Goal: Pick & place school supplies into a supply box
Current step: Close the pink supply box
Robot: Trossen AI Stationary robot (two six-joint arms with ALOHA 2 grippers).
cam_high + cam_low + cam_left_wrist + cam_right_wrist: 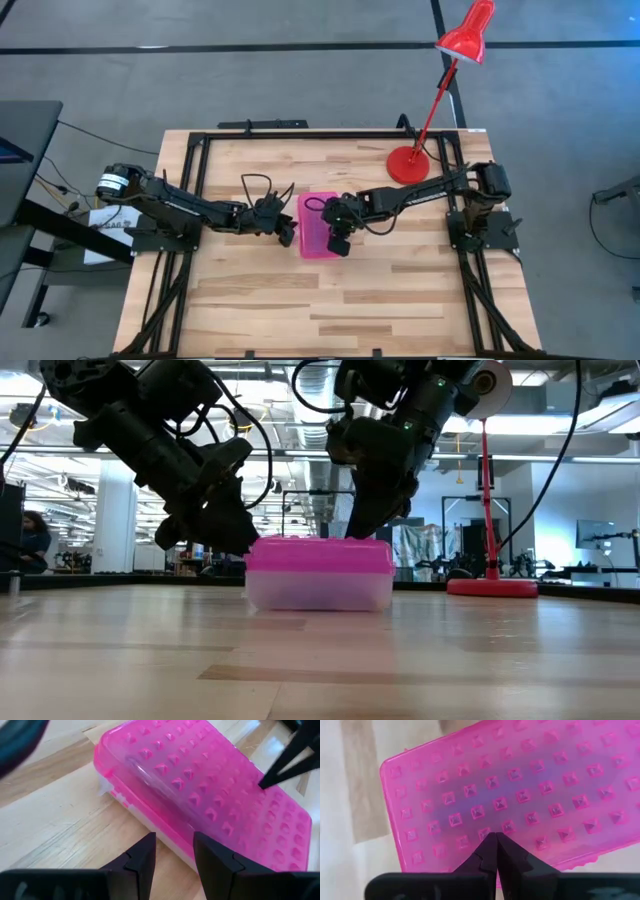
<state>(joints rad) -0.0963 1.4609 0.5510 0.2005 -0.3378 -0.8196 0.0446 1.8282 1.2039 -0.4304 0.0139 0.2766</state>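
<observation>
The supply box, a clear base under a shut pink studded lid, lies flat on the wooden table's middle. No school supplies show in any view. My left gripper is open, slanting down at the box's left long side, its fingertips close to the clear wall. My right gripper is shut and points steeply down over the lid, near the box's near end. My left gripper stands open at the box's left long wall, coming slanting down from the table's left; whether a finger touches the wall I cannot tell. My right gripper's shut tips meet the lid's studded top from above; whether they press on it or hover just over it I cannot tell.
A red desk lamp stands on its round base at the table's far right, its head leaning out beyond the far edge. A black frame borders the table. Bare wood lies in front of the box.
</observation>
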